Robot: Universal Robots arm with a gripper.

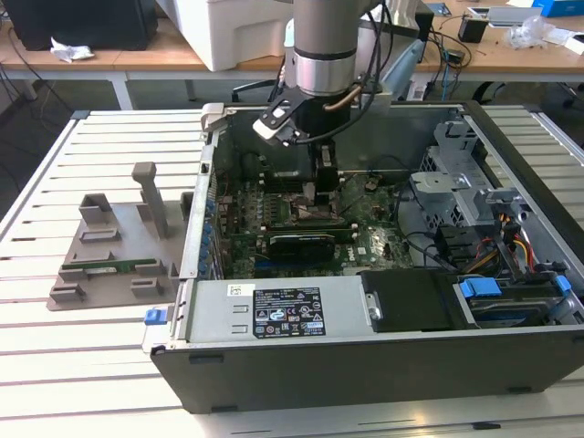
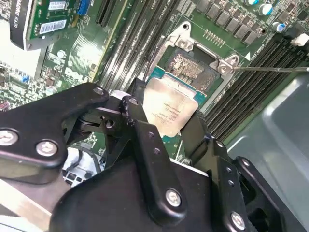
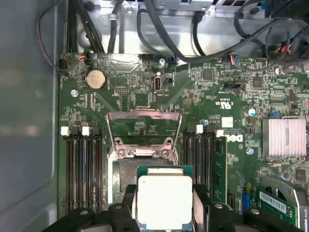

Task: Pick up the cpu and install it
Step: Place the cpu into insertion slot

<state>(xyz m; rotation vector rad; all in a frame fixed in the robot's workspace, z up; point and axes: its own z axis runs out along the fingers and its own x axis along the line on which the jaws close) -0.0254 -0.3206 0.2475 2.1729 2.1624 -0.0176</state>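
The cpu [image 2: 170, 107] [image 3: 164, 200], a square chip with a silvery top and a green rim, is clamped between my black fingers [image 2: 131, 110] in both wrist views. My gripper [image 2: 164, 121] [image 3: 164, 205] is shut on it. It hangs partly over the open metal-framed socket [image 2: 189, 66] [image 3: 144, 166] on the green motherboard, and the socket's contact field still shows beyond the chip's edge. Whether the chip touches the socket I cannot tell. In the exterior view my gripper [image 1: 319, 203] reaches down into the middle of the open computer case [image 1: 511, 137].
The socket's load plate [image 3: 145, 124] stands open and a thin lever [image 2: 273, 68] sticks out sideways. Black memory slots [image 3: 84, 169] flank the socket. A finned heat sink [image 3: 285, 137], cables, power supply [image 1: 274, 312] and drive cage [image 1: 465, 182] crowd the case. Outside, a grey fixture [image 1: 109, 260].
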